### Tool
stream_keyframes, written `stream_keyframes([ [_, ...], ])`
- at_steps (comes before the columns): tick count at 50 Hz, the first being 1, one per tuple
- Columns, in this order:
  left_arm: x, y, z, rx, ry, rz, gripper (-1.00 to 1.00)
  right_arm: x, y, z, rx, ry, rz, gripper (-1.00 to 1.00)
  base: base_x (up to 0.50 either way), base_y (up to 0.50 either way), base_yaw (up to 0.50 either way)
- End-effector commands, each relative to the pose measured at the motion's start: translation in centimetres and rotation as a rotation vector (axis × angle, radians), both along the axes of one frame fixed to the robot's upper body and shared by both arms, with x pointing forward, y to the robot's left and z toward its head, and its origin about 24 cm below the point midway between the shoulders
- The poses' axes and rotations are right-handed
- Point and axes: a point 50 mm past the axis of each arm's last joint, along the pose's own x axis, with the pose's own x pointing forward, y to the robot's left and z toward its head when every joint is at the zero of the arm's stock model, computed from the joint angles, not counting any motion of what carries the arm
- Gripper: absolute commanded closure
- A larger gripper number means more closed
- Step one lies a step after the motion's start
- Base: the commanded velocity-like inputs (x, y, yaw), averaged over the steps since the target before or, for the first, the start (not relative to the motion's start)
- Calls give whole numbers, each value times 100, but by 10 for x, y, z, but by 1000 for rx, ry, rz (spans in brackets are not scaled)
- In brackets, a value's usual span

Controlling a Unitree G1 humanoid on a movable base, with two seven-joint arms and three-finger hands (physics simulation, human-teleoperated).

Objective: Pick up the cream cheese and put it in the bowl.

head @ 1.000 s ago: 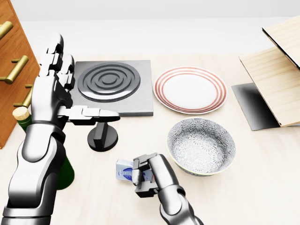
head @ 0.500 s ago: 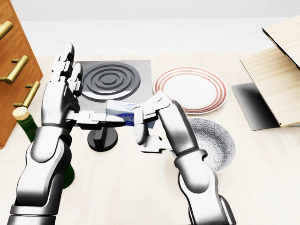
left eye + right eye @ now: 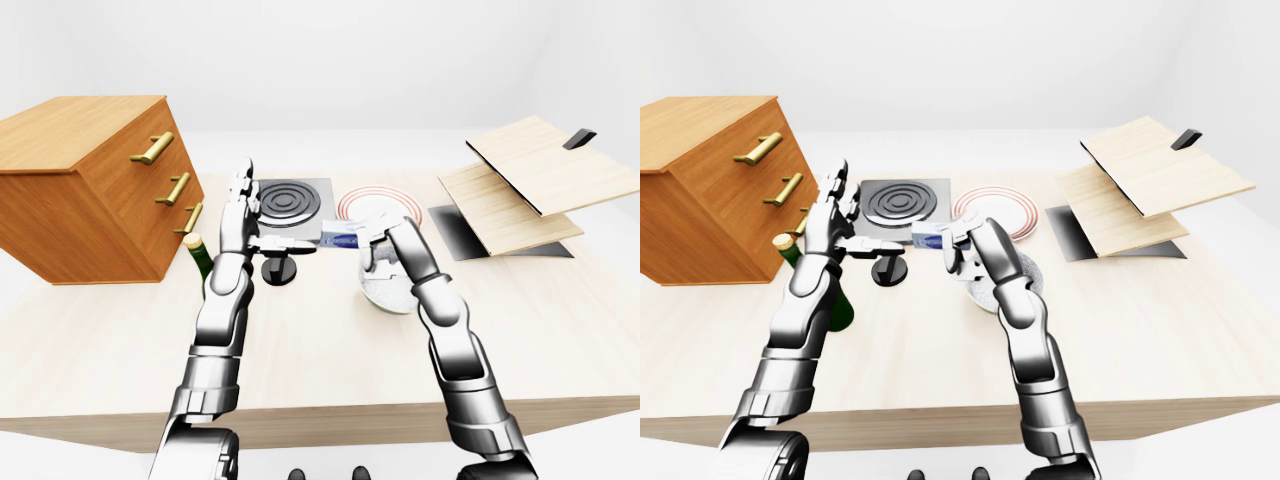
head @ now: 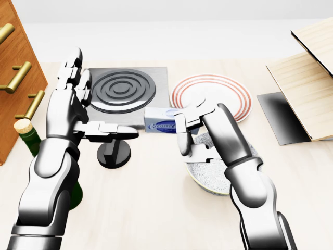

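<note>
Spanning every view — pale wooden tabletop, white walls

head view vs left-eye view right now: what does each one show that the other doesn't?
Only the head view: a close look at the cream cheese with its label readable, and the patterned inside of the bowl.

Only the left-eye view: the whole wooden drawer cabinet, the table's near edge, both of the robot's forearms down to the elbows, and the full stack of wooden boards.

Both: the right hand holding the cream cheese above the table, the open left hand, the stove burner, the striped plate and the green bottle.
</note>
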Motion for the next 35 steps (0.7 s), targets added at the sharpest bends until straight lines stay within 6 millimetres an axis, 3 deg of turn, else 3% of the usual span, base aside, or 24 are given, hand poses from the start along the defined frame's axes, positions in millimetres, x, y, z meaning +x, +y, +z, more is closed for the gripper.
stream_keyframes([
  [1, 0, -2, -3, 0, 11, -6, -100, 7, -26, 17, -124, -71, -108, 100, 0, 0, 0],
  [11, -2, -4, -5, 1, 14, -13, -100, 18, -51, 19, -153, -50, -179, 100, 0, 0, 0],
  [18, -1, -4, -6, 1, 19, -12, -100, 5, -68, 19, -236, -41, -198, 100, 0, 0, 0],
  [35, -1, -7, -7, 0, 24, -17, -100, -2, -105, 2, -343, 92, -249, 100, 0, 0, 0],
])
